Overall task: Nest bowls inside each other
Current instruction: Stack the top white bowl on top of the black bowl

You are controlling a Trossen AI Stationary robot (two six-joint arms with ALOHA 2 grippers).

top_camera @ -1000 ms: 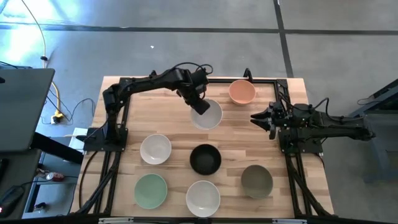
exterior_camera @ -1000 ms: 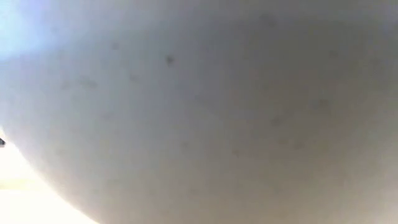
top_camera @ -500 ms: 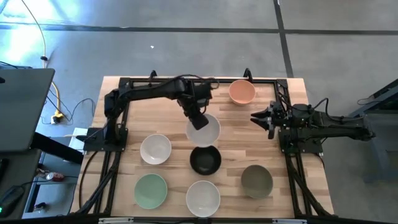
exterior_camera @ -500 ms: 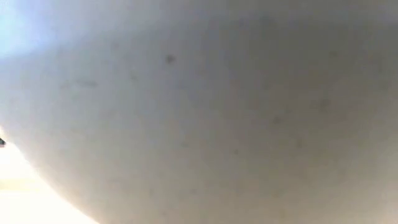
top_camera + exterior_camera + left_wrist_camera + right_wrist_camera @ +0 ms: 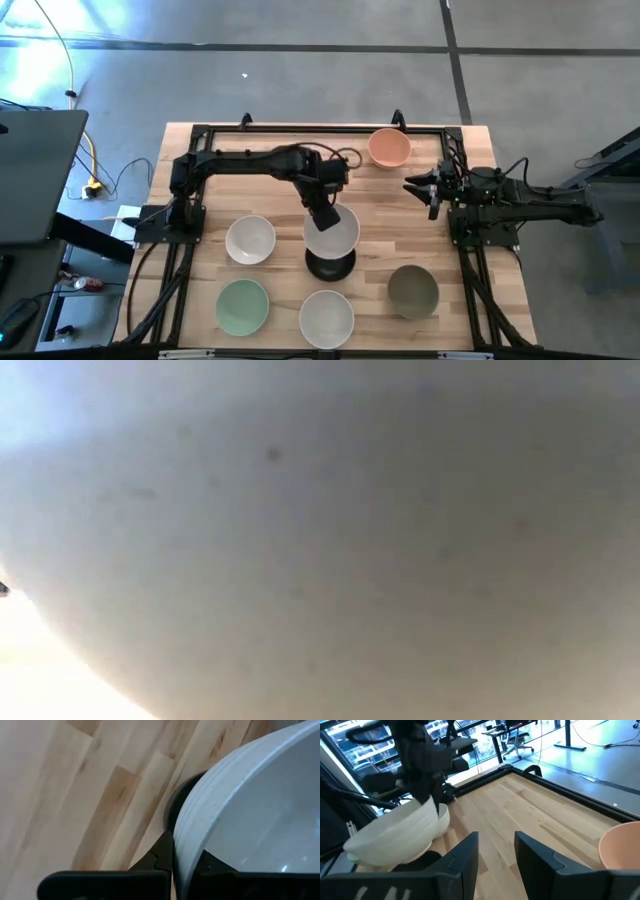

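My left gripper is shut on a white bowl and holds it over the far part of the black bowl at the table's middle. The right wrist view shows that white bowl tilted above the black bowl. My right gripper waits open at the right, with nothing between its fingers. A peach-orange bowl, a second white bowl, a mint bowl, a third white bowl and an olive bowl sit on their bases on the table. My left gripper pinches the white bowl's rim on the bowl's far-left side, one finger outside the wall and one inside. The fingers come steeply from above. The bowl hangs tilted below them, clear of the table; whether it touches the black bowl I cannot tell.
A black frame borders the wooden table. Bare wood lies at the far middle and left. A pale curved surface fills the low view and hides everything else there.
My left gripper has carried the white bowl from the far middle of the table toward the near edge, until it hangs over the black bowl. The bowl has stayed lifted and in the same hold.
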